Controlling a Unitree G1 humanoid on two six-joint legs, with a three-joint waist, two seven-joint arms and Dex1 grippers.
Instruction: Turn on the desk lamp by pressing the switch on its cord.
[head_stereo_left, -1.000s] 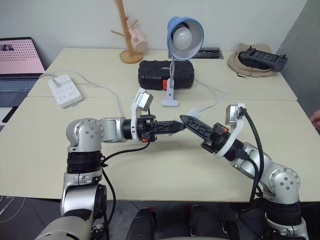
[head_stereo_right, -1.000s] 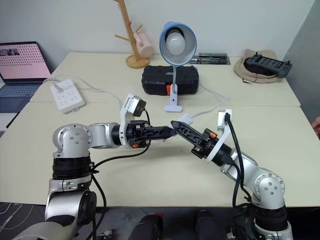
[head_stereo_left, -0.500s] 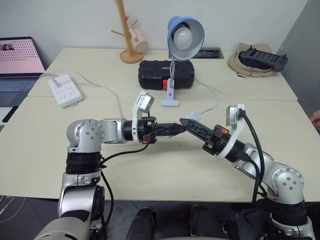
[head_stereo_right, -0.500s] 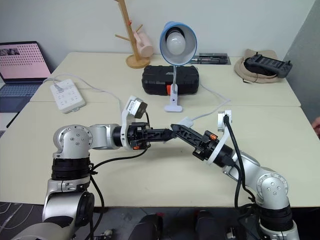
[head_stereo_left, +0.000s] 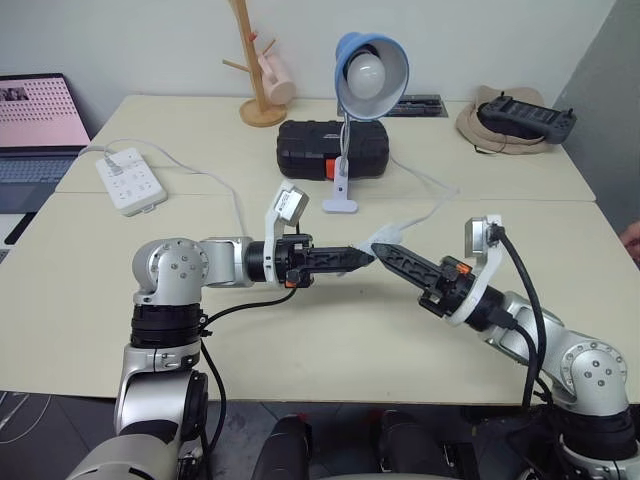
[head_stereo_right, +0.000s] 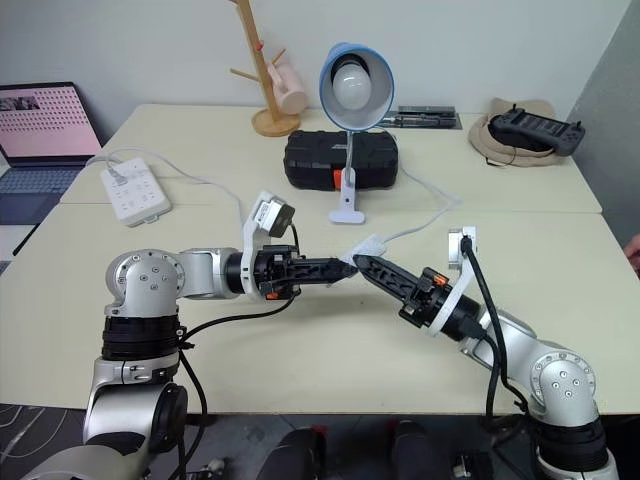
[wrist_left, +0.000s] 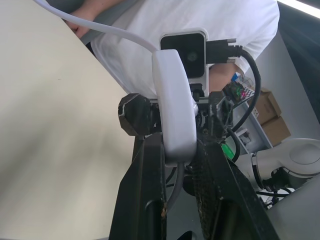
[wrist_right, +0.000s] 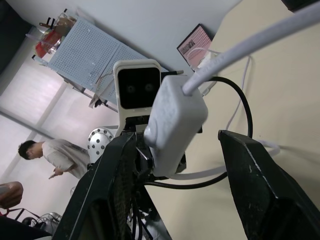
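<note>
One lamp (head_stereo_left: 369, 72), unlit; one switch (wrist_left: 175, 105) pinched in the left gripper (head_stereo_left: 362, 257); right gripper (wrist_right: 180, 165) fingers spread around it, not touching.

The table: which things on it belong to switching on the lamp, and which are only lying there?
For the job: desk lamp, cord, power strip, switch, left end effector, right end effector.

Lying about: black case, wooden mug stand, laptop, handheld controller.
</note>
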